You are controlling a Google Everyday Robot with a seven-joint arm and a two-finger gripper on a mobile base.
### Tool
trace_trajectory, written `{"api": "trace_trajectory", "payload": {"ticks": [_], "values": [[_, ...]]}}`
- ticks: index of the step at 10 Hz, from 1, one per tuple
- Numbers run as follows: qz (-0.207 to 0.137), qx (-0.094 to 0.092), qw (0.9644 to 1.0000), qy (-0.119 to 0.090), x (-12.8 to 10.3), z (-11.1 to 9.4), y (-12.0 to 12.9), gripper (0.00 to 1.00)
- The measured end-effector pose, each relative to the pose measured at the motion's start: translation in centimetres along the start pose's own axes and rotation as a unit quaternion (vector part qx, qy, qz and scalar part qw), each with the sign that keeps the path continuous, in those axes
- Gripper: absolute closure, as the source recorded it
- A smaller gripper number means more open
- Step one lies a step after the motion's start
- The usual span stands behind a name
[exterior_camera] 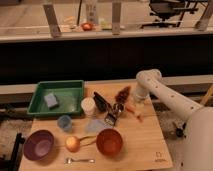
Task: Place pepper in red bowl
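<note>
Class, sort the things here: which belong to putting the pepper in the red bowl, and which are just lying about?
For the job: pepper, red bowl, gripper right by the pepper.
Lying about: purple bowl, green tray, blue sponge, white cup, blue cup, spoon, dark clump.
</note>
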Motion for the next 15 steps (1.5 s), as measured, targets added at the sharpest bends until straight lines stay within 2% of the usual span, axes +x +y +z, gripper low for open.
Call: {"api": "trace_trajectory", "payload": {"ticks": [5,8,11,15], "values": [[0.035,-0.007,0.9994,-0.002,0.2,2.2,0.8,0.70],[0.039,-0.009,0.9992,-0.002,0.3,2.3,0.7,0.98],[0.037,-0.010,0.9993,-0.002,0.2,2.2,0.8,1.00],[0.023,0.018,0.9995,-0.011,2.5,-0.4,-1.8,1.00]]}}
